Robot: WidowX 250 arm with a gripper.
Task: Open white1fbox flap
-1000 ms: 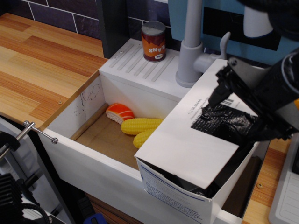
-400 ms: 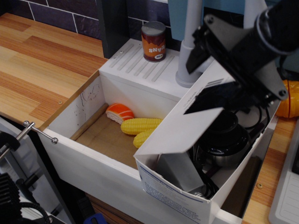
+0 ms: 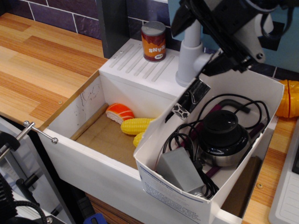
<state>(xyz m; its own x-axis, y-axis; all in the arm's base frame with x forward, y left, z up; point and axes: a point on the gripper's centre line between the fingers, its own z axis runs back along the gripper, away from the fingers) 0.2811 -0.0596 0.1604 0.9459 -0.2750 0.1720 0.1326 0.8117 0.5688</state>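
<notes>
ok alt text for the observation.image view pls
The tool lifts the flap of the white1fbox nearly upright, exposing a black round device, cables and a grey adapter. Beside it, the sink holds toy corn and salmon.

Below the gripper (image 3: 211, 60) the white1fbox (image 3: 187, 191) stands open — flap (image 3: 189, 100) raised near-upright just under its fingertips, black cables inside.

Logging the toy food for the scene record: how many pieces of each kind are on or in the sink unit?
Can: 1
Corn cobs: 2
Salmon sushi piece: 1
Total: 4
An orange item at the right edge is too cut off to identify, so it is not counted.
</notes>
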